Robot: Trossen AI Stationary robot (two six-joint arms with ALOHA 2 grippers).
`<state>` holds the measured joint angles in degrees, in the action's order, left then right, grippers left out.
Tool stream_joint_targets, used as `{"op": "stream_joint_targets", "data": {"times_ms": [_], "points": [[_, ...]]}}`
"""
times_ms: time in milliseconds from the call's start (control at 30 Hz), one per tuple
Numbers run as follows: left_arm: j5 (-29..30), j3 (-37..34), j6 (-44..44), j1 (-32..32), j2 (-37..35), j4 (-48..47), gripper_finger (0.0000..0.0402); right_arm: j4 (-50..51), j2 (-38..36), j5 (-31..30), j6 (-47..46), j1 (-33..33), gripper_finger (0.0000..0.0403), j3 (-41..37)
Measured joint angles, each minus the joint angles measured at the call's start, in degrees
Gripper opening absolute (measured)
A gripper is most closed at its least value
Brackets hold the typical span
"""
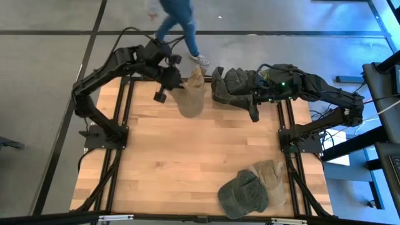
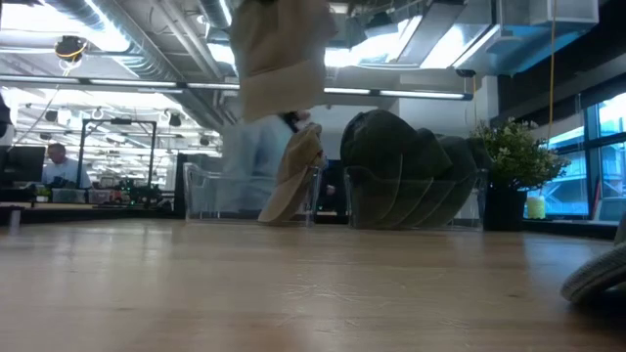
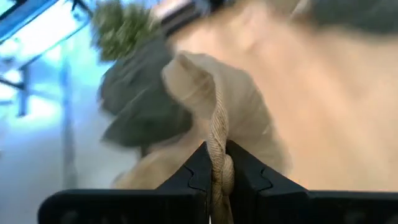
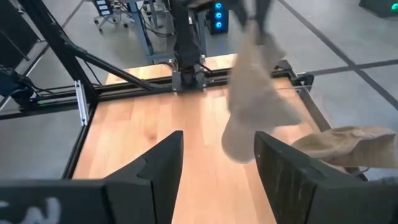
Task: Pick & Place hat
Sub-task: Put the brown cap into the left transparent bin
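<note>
Jaws of left gripper point(image 3: 217, 186) pinched tight on tan hat point(image 1: 190, 97), hanging below them over the table. Right gripper point(image 4: 214, 165) spread, empty, near the dark hats point(image 1: 236, 86). Carry step, seemingly; next, probably across to the placed hats point(image 1: 253, 187), then release.

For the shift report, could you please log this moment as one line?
left gripper: shut on tan hat, lifted | right gripper: open, by rack | two hats on table
</note>
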<state>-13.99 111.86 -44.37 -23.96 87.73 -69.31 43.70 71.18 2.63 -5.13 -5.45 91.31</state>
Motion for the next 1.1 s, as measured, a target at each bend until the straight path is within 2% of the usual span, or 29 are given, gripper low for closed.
{"op": "stream_joint_targets", "data": {"times_ms": [67, 133, 233, 367, 533, 700, 833, 1000, 1100], "points": [[3.7, 2.8, -5.1, -1.1, 1.8, -2.9, 0.0023, 0.0, 0.0, 0.0, 0.8, 0.0, 0.0197, 0.0], [5.0, 4.5, -11.2, -2.5, 3.2, -5.2, 0.0023, 0.1, -0.1, 0.0, 0.9, 0.0, 0.0197, 0.0], [5.5, 5.9, -19.6, -4.1, 4.8, -6.3, 0.0023, 0.7, -0.5, 0.0, -0.2, 0.0, 0.0197, 0.0], [5.3, 5.7, -24.3, -6.3, 6.7, -6.2, 0.0023, 1.8, -0.7, -0.1, -2.8, 0.0, 0.0197, 0.0], [5.3, 4.8, -34.2, -8.9, 8.5, -5.9, 0.0025, 1.9, -0.6, -0.2, -3.8, 0.0, 0.0197, 0.0], [6.0, 4.7, -39.3, -10.0, 10.6, -6.4, 0.0025, 1.9, -0.5, -0.2, -3.8, 0.0, 0.0197, 0.0], [10.3, 4.7, -43.8, -10.0, 11.4, -6.4, 0.0025, 2.0, -0.5, -0.2, -3.8, 0.0, 0.0197, 0.0], [6.6, 4.7, -44.5, -10.5, 11.8, -6.2, 0.0026, 2.1, -0.5, -0.2, -3.8, 0.0, 0.0197, 0.0], [6.6, 4.7, -44.5, -10.7, 12.1, -6.6, 0.0026, 2.1, -0.5, -0.2, -3.8, 0.0, 0.0197, 0.0]]}}
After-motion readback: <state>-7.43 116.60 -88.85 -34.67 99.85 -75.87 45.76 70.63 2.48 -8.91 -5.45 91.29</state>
